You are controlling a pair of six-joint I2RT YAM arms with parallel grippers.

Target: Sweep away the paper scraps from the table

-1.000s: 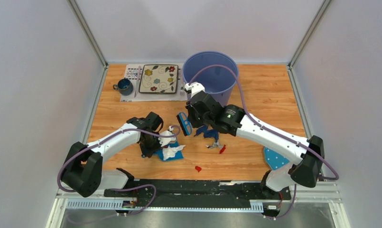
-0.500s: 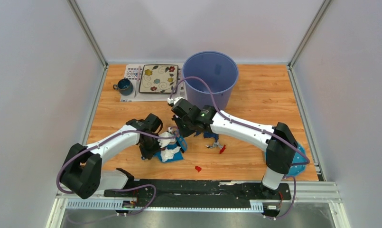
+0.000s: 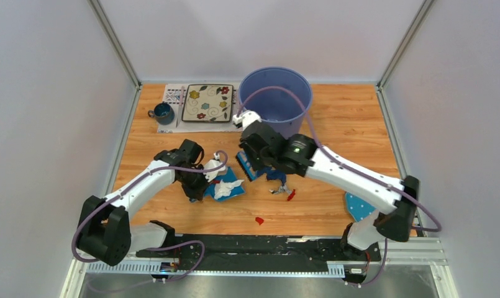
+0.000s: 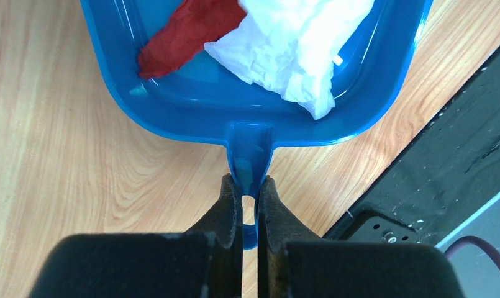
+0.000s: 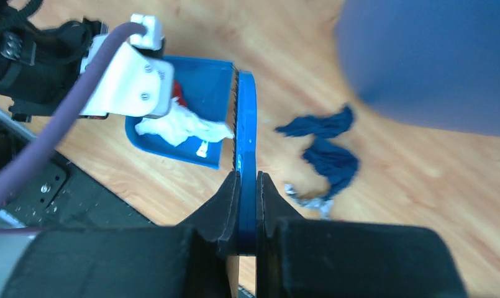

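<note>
My left gripper (image 4: 250,186) is shut on the handle of a blue dustpan (image 4: 191,99), which lies on the table (image 3: 334,130). The pan holds white paper (image 4: 297,43) and a red scrap (image 4: 188,28). My right gripper (image 5: 247,180) is shut on a blue brush (image 5: 245,124), held just right of the dustpan (image 3: 233,189). Dark blue scraps (image 5: 328,152) and a silver-grey scrap (image 5: 309,197) lie right of the brush. In the top view a red scrap (image 3: 290,195) lies beside them and another red scrap (image 3: 259,220) lies nearer the front edge.
A blue bucket (image 3: 275,99) stands at the back, just behind the right arm. A patterned plate (image 3: 207,102) on a white placemat (image 3: 172,94) and a dark mug (image 3: 163,113) are at the back left. A blue polka-dot plate (image 3: 362,207) lies front right.
The right gripper swept the brush left to the dustpan, then drew it back right and away. The left gripper shifted the dustpan slightly away from the front edge.
</note>
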